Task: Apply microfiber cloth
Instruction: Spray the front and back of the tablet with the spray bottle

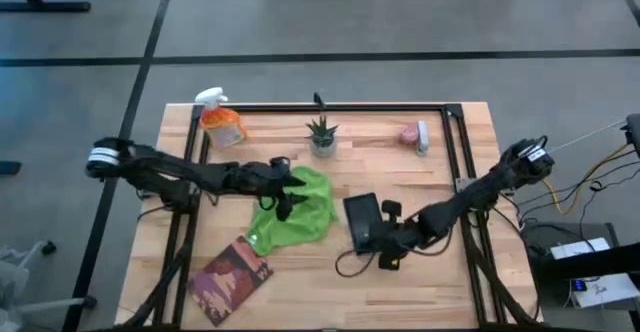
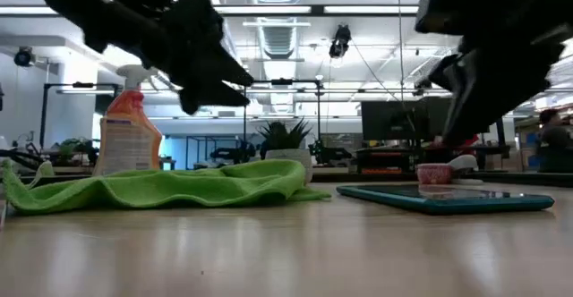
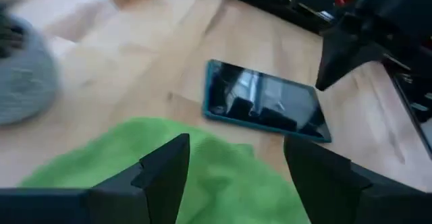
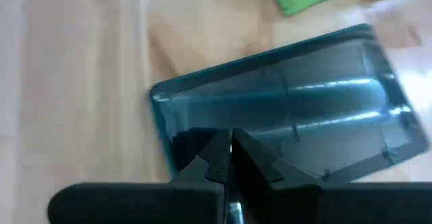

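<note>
Hovering over the microfiber cloth [image 1: 293,210], the left gripper [image 1: 283,194] hangs with its fingers spread wide and nothing between them. The cloth lies crumpled on the desk [image 1: 440,282], near the middle, just beside the dark tablet [image 1: 361,218]. The step in hand looks like the pick-up of the cloth, not yet made. The next move calls for the left gripper to come down onto a raised fold, pinch it, and carry it across to the tablet's screen.

The right gripper [image 1: 383,240] sits at the tablet's near edge, its fingers closed together with nothing visibly between them; whether it touches the tablet I cannot tell.

From above, the layout is plain: cloth and tablet side by side, a spray bottle [image 1: 222,122] and a small potted plant [image 1: 322,136] well apart at the back, a patterned book [image 1: 230,276] at the front. The low view adds height: the left gripper [image 2: 201,69] is clear of the cloth [image 2: 161,188], which lies in low ridges. The left wrist view shows the spread fingers [image 3: 162,173] framing cloth [image 3: 202,177] and tablet [image 3: 263,102]. The right wrist view shows the closed tips [image 4: 231,156] over the tablet's screen [image 4: 290,102].
</note>
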### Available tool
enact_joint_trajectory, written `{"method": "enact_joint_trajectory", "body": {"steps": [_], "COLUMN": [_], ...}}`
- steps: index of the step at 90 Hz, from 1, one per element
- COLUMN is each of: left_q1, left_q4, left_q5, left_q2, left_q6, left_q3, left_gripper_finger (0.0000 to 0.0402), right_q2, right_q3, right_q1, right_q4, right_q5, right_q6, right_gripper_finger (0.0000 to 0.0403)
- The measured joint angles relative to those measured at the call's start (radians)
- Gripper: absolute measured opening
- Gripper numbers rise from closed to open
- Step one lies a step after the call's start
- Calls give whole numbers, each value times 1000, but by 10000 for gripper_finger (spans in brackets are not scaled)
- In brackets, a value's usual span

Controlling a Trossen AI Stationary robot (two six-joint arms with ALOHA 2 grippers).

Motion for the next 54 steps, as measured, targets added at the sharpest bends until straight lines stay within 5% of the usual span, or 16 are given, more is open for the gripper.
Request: {"method": "enact_joint_trajectory", "body": {"steps": [25,54], "left_q1": [6,49], "left_q4": [-6,-270], "left_q5": [-2,-4], "left_q2": [273,528], "left_q6": [3,50], "left_q3": [214,540], "left_gripper_finger": [264,265], "right_q2": [63,136], "right_q3": [0,57], "right_q1": [55,74], "right_q4": [10,-29], "right_q5": [-107,-93], "right_q6": [85,60], "right_gripper_finger": [13,127]}}
